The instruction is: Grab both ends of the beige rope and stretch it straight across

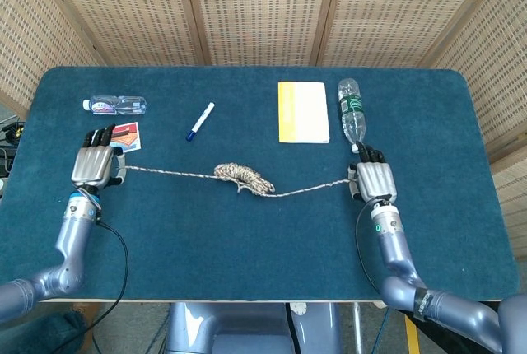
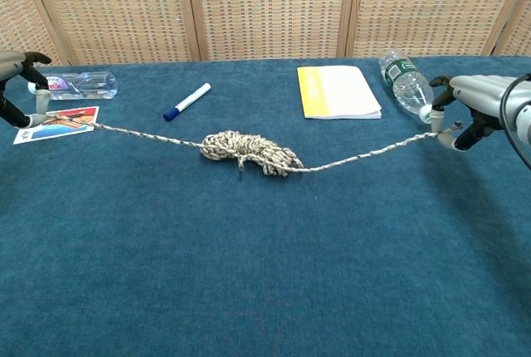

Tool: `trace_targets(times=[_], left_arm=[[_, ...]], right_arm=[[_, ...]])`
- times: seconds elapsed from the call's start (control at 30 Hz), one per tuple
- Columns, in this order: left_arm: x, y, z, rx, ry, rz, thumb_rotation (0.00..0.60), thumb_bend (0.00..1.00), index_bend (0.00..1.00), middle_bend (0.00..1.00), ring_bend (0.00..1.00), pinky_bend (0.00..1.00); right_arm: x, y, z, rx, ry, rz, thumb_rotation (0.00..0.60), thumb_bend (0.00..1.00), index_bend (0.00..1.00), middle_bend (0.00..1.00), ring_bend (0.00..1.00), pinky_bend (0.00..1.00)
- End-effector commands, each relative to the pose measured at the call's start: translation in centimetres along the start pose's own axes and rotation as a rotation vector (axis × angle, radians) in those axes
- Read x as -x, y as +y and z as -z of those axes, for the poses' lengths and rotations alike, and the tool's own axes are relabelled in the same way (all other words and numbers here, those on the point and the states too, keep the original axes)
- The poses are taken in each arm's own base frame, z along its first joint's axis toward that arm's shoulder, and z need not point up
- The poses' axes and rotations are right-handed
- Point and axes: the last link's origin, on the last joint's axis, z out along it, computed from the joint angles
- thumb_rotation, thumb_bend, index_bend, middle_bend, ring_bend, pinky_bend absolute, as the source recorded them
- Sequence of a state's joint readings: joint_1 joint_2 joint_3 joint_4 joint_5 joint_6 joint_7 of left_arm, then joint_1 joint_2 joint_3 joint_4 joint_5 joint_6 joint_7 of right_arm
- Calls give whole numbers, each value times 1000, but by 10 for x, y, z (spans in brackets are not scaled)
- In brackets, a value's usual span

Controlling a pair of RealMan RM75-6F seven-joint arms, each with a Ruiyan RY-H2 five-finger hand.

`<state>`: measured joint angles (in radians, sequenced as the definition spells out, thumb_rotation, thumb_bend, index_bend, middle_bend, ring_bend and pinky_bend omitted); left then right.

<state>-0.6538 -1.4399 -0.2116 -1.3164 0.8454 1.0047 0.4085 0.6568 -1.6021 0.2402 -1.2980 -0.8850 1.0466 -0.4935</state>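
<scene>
I am looking at the rope (image 1: 240, 177) lying across the middle of the blue table (image 1: 247, 239), with a tangled bundle at its centre and a strand running out each way. My left hand (image 1: 93, 166) is pinching the end at nine o'clock, fingers curled over it, right beside the card (image 1: 125, 134). My right hand (image 1: 375, 181) is gripping the other end at three o'clock, just below the cap of the green-label bottle (image 1: 352, 112). The right strand is sagging a little. Toward twelve o'clock a yellow notebook (image 1: 302, 111) and a pen (image 1: 199, 120) are lying, and a clear bottle (image 1: 114, 105) is resting at ten o'clock.
</scene>
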Motion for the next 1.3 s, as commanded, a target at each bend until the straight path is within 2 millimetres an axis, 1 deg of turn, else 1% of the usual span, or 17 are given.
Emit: trace_targets(times=[0.03,0.23,0.47,0.5,0.53,0.57,0.6,0.63,0.67,0.7,0.77,0.87,0.9,1.0,1.13,1.2,1.3], left_arm=[[0,-6,1,-7,-2,0,600,614,765,0,0,0],[1,-11,2,-12,-3,-16,600,614,765,0,0,0],[4,-11,3,-15,-8,-17,600,615,765,0,0,0],[4,-11,4,-14,-9,-19,600,615,759,0,0,0],[5,-11,4,-13,-10,-20,600,601,730,0,0,0],[5,-11,5,-9,-16,-17,600,523,611,0,0,0],[6,-11,6,-7,-21,-11,600,374,395,0,0,0],[6,-11,8,-5,-27,12,600,252,248,0,0,0],[4,-11,9,0,-25,36,600,98,76,0,0,0],[2,-13,12,6,-17,65,600,18,1,0,0,0],[-3,-16,18,17,7,99,600,0,0,0,0,0],[-14,-29,31,29,78,114,600,0,0,0,0,0],[-17,-35,38,26,100,129,600,0,0,0,0,0],[-23,-48,54,23,133,159,600,0,0,0,0,0],[-25,-77,99,0,188,173,600,0,0,0,0,0],[-21,-87,121,-14,209,172,600,0,0,0,0,0],[-13,-96,146,-34,208,158,600,0,0,0,0,0]], right_arm=[[-2,8,3,11,3,7,600,471,652,0,0,98],[-4,17,6,22,4,14,600,471,652,0,0,98],[-2,23,8,30,2,12,600,472,652,0,0,98],[-2,23,9,30,2,12,600,471,652,0,0,98],[-2,24,9,30,2,10,600,470,648,0,0,98],[-2,24,10,25,0,7,600,448,587,0,0,98],[-2,24,11,20,-2,4,600,369,460,0,0,98],[-3,25,13,12,-2,-6,600,300,349,0,0,98],[-5,25,15,6,3,-19,600,183,176,0,0,98],[-9,25,17,-4,18,-37,600,95,65,0,0,98],[-16,26,23,-23,56,-66,600,37,2,0,0,98],[-30,33,36,-57,129,-110,600,6,0,0,0,97],[-35,39,43,-71,159,-113,600,1,0,0,0,98],[-42,52,57,-96,206,-100,600,0,0,0,0,95],[-48,83,88,-119,273,-10,600,0,0,0,0,40],[-50,94,102,-124,288,15,600,0,0,0,0,10],[-52,103,119,-123,316,50,600,0,0,0,0,0]])
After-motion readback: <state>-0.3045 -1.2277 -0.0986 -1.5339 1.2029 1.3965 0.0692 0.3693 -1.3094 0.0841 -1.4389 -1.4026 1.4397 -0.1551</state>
